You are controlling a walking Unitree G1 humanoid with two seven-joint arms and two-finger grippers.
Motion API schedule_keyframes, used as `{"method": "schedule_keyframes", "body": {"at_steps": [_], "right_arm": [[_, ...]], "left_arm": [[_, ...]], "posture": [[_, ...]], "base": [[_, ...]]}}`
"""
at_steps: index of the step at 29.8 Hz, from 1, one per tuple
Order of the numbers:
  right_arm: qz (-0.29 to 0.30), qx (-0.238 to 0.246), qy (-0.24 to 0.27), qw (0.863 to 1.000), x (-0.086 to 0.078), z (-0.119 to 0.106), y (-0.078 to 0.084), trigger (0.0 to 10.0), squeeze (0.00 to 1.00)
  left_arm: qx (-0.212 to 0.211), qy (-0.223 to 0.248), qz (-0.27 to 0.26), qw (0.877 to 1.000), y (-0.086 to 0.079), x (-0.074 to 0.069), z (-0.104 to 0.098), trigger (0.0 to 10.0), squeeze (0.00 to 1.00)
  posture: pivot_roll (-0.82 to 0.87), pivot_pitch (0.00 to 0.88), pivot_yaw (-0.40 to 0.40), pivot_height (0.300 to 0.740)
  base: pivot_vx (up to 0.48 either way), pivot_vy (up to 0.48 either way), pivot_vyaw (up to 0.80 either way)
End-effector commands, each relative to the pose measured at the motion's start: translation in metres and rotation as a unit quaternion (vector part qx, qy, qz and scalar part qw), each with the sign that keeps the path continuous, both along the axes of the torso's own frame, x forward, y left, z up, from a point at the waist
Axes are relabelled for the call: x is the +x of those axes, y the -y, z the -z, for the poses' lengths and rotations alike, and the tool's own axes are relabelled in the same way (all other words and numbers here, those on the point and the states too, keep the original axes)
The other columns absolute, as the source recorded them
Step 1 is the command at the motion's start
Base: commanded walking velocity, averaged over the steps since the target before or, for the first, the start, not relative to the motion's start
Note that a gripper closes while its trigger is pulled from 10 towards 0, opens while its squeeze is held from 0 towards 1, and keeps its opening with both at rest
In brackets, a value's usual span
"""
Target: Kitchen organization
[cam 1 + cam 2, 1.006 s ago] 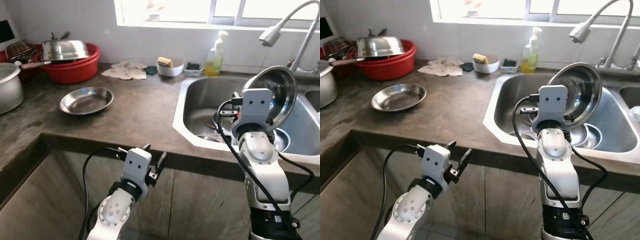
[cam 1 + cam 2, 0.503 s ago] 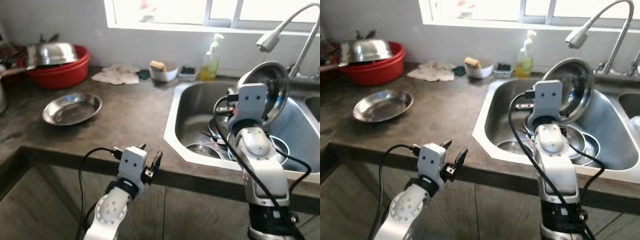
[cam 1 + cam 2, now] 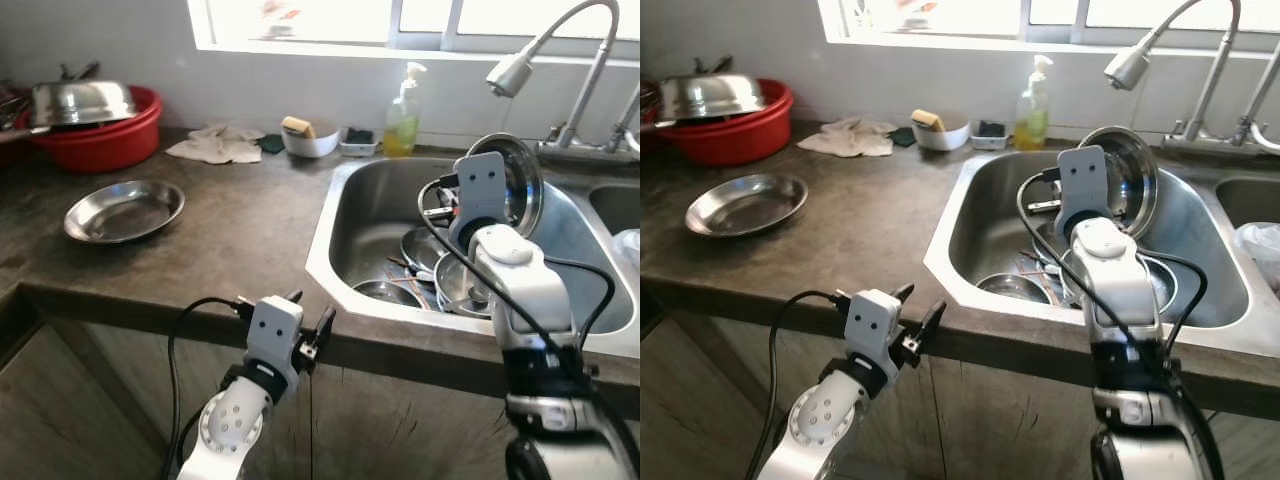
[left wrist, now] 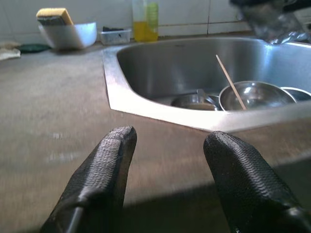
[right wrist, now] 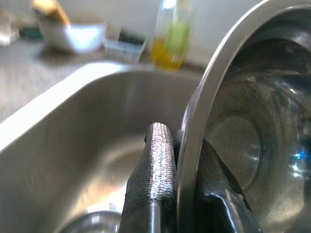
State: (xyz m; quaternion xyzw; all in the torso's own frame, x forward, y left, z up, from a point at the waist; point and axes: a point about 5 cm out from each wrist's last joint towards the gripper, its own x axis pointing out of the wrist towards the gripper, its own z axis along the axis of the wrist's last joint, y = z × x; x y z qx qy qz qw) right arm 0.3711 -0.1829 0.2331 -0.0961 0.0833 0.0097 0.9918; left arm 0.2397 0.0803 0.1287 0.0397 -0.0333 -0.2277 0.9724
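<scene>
The right gripper [image 5: 177, 160] is raised at the end of a steeply bent silver right arm [image 3: 520, 290], its wrist housing upright and facing the head camera. Its two black fingers [image 5: 155, 165] are pinched together on the thin rim of a steel bowl [image 5: 243, 126], one finger on the outer face and the other on the inner, so the bowl stands on edge just beyond the fingertips. The left gripper [image 4: 167, 145] is held low and forward on the left arm [image 3: 235, 420], its fingers [image 4: 107, 160] spread apart with nothing between them, a black cable looping from the wrist.
</scene>
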Motion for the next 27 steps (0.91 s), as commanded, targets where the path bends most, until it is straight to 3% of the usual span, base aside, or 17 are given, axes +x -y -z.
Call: {"method": "schedule_keyframes", "body": {"at_steps": [1, 5, 8, 16, 17, 18, 21, 27], "right_arm": [[-0.014, -0.006, -0.035, 0.999, 0.006, 0.005, 0.002, 10.0, 0.0], [-0.021, 0.006, -0.056, 0.998, 0.014, 0.007, 0.005, 10.0, 0.0], [-0.043, 0.016, -0.117, 0.992, 0.023, 0.025, 0.007, 10.0, 0.0], [-0.072, 0.015, -0.154, 0.985, 0.026, 0.039, 0.001, 10.0, 0.0], [-0.079, 0.011, -0.157, 0.984, 0.026, 0.04, 0.0, 10.0, 0.12], [-0.092, 0.009, -0.164, 0.982, 0.027, 0.043, -0.001, 10.0, 1.0], [-0.092, 0.009, -0.165, 0.982, 0.028, 0.046, 0.001, 10.0, 1.0], [-0.076, 0.034, -0.12, 0.989, 0.031, 0.034, 0.006, 10.0, 1.0]], "left_arm": [[0.0, 0.004, -0.001, 1.0, 0.001, -0.003, -0.004, 10.0, 0.0], [0.0, 0.003, 0.0, 1.0, 0.001, -0.006, -0.005, 10.0, 0.0], [0.001, -0.004, 0.0, 1.0, 0.0, -0.011, -0.003, 10.0, 0.0], [0.004, -0.011, -0.001, 1.0, -0.001, -0.019, -0.003, 10.0, 0.0], [0.004, -0.012, -0.001, 1.0, -0.001, -0.02, -0.003, 10.0, 0.0], [0.004, -0.014, 0.0, 1.0, -0.001, -0.021, -0.003, 10.0, 0.0], [0.004, -0.015, 0.0, 1.0, 0.0, -0.021, -0.003, 10.0, 0.0], [0.005, -0.014, -0.001, 1.0, -0.001, -0.019, -0.003, 10.0, 0.0]], "posture": [[0.03, 0.091, -0.041, 0.74], [0.04, 0.103, -0.045, 0.74], [0.04, 0.115, -0.049, 0.74], [0.06, 0.135, -0.055, 0.74], [0.06, 0.134, -0.054, 0.74], [0.06, 0.133, -0.054, 0.74], [0.06, 0.131, -0.055, 0.74], [0.06, 0.115, -0.05, 0.74]], "base": [[0.0, 0.0, 0.0], [0.0, 0.0, 0.0], [0.0, 0.0, 0.0], [0.0, 0.0, 0.0], [0.0, 0.0, 0.0], [0.0, 0.0, 0.0], [0.0, 0.0, 0.0], [0.0, 0.0, 0.0]]}}
